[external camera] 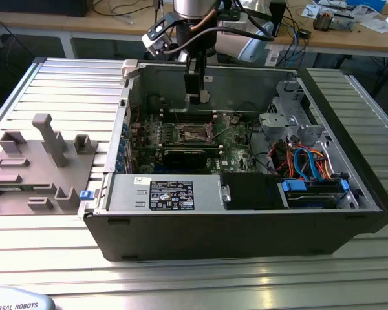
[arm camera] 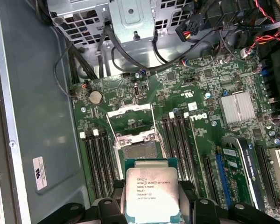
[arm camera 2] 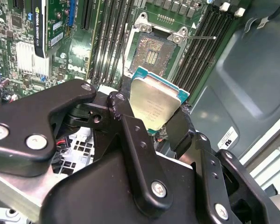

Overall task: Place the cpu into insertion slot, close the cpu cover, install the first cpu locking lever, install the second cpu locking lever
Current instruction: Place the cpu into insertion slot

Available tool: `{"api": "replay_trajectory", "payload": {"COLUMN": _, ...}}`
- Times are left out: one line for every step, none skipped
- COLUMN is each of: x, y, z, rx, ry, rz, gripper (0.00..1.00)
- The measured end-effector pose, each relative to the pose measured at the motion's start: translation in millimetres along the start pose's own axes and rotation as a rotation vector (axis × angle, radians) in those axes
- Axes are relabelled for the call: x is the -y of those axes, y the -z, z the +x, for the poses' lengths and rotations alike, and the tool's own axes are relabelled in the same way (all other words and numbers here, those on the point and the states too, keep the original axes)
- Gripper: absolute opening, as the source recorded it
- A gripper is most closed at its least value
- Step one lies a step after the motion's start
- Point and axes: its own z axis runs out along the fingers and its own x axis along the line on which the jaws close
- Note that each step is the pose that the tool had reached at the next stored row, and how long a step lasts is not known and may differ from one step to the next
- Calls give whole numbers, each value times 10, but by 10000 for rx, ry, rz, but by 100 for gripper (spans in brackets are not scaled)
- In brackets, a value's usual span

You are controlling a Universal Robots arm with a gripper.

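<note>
My gripper (external camera: 195, 97) hangs inside the open computer case (external camera: 349, 223), above the motherboard, and is shut on the cpu (arm camera 2: 154, 105). The cpu is a small square chip with a silver-grey top and a teal edge, pinched on two opposite sides between the black fingers (arm camera 2: 126, 116). In the first wrist view the cpu (arm camera: 151, 193) sits just short of the bare insertion slot (arm camera: 140, 150), apart from it. The cpu cover (arm camera: 129, 109), a thin metal frame, stands swung open beyond the slot. A thin wire lever (arm camera 2: 203, 38) sticks out beside the insertion slot (arm camera 2: 151, 51).
Rows of memory slots (arm camera: 99, 158) flank the socket on both sides. A graphics card (external camera: 187, 155) lies near it, and a metal drive cage (external camera: 288, 116) with cables (external camera: 304, 158) fills the exterior view's right. A grey fixture block (external camera: 42, 165) rests on the table at the left.
</note>
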Motion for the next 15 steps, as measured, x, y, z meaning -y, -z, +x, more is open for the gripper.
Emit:
{"api": "replay_trajectory", "payload": {"x": 0, "y": 0, "z": 0, "rx": 3, "ry": -31, "rz": 0, "gripper": 54}}
{"api": "replay_trajectory", "payload": {"x": 0, "y": 0, "z": 0, "rx": 7, "ry": -74, "rz": -2, "gripper": 54}}
{"api": "replay_trajectory", "payload": {"x": 0, "y": -1, "z": 0, "rx": 9, "ry": -104, "rz": -2, "gripper": 54}}
{"api": "replay_trajectory", "payload": {"x": 0, "y": 0, "z": 0, "rx": 14, "ry": -143, "rz": -3, "gripper": 54}}
{"api": "replay_trajectory", "payload": {"x": 0, "y": -1, "z": 0, "rx": 16, "ry": -174, "rz": -3, "gripper": 54}}
{"api": "replay_trajectory", "payload": {"x": 0, "y": -1, "z": 0, "rx": 20, "ry": -212, "rz": -4, "gripper": 54}}
{"api": "replay_trajectory", "payload": {"x": 0, "y": -1, "z": 0, "rx": 22, "ry": -241, "rz": -5, "gripper": 54}}
{"api": "replay_trajectory", "payload": {"x": 0, "y": -1, "z": 0, "rx": 26, "ry": -290, "rz": -6, "gripper": 54}}
{"api": "replay_trajectory", "payload": {"x": 0, "y": -2, "z": 0, "rx": 31, "ry": -342, "rz": -7, "gripper": 54}}
{"api": "replay_trajectory", "payload": {"x": 0, "y": -2, "z": 0, "rx": 35, "ry": -383, "rz": -8, "gripper": 54}}
{"api": "replay_trajectory", "payload": {"x": 0, "y": -2, "z": 0, "rx": 37, "ry": -412, "rz": -8, "gripper": 54}}
{"api": "replay_trajectory", "payload": {"x": 0, "y": -2, "z": 0, "rx": 40, "ry": -442, "rz": -9, "gripper": 54}}
{"api": "replay_trajectory", "payload": {"x": 0, "y": -2, "z": 0, "rx": 43, "ry": -473, "rz": -10, "gripper": 54}}
{"api": "replay_trajectory", "payload": {"x": 0, "y": -2, "z": 0, "rx": 47, "ry": -519, "rz": -10, "gripper": 54}}
{"api": "replay_trajectory", "payload": {"x": 0, "y": -3, "z": 0, "rx": 52, "ry": -575, "rz": -11, "gripper": 54}}
